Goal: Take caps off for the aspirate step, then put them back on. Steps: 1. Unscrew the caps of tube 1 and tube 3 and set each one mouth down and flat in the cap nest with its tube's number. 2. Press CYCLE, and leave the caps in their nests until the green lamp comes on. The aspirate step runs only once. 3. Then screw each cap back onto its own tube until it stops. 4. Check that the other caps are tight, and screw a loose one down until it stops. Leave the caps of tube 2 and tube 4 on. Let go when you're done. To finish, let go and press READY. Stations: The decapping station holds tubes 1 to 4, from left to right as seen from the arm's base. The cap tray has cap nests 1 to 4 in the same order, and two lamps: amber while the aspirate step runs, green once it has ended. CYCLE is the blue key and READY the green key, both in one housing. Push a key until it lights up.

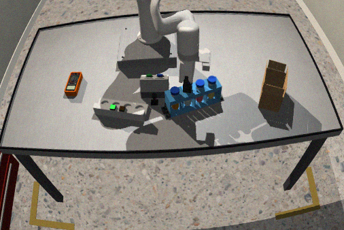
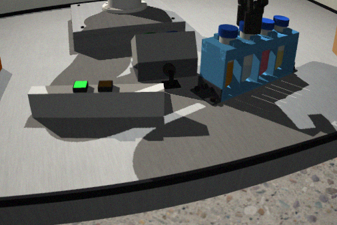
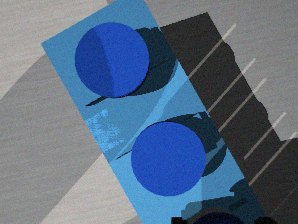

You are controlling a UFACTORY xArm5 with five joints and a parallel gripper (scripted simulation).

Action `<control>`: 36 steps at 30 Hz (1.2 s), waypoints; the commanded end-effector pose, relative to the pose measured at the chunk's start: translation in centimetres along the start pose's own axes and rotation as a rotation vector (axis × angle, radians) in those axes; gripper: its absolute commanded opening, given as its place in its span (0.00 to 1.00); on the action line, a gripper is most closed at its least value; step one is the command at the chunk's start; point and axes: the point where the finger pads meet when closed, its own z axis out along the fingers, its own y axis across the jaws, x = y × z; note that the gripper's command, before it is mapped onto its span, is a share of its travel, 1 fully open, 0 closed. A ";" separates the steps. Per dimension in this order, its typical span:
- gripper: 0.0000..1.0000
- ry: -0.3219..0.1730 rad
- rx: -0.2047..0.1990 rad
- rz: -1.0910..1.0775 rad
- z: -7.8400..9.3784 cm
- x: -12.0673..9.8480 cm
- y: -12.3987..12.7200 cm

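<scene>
The blue decapping station (image 1: 193,96) holds four tubes with blue caps. My gripper (image 1: 187,84) stands upright over the second tube from the left in the top view, which is tube 3, and is shut on its cap (image 2: 246,26). The caps of tube 4 (image 2: 228,30), tube 2 (image 2: 267,23) and tube 1 (image 2: 281,20) sit on their tubes. The wrist view shows two free caps (image 3: 168,158) (image 3: 112,59) and the gripped cap at the bottom edge (image 3: 220,219). The cap tray (image 1: 120,110) shows its green lamp (image 2: 80,85) lit and its amber lamp (image 2: 105,85) dark. Its nests look empty.
The grey key housing (image 1: 153,84) with the green key (image 1: 149,75) and blue key (image 1: 160,75) stands just left of the rack. A small black fitting (image 2: 170,74) sits in front of it. An orange meter (image 1: 73,83) lies far left and a cardboard box (image 1: 273,86) stands far right.
</scene>
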 end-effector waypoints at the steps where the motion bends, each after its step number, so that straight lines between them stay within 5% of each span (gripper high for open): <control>1: 0.00 0.003 -0.003 0.276 -0.1 0.1 0.1; 9: 0.00 0.003 -0.003 0.276 -0.1 0.1 0.1; 10: 0.46 0.003 -0.003 0.276 -0.1 0.1 0.1; 22: 0.46 0.003 -0.003 0.276 -0.1 0.1 0.1; 36: 0.46 0.001 -0.004 -0.408 -0.1 0.1 0.1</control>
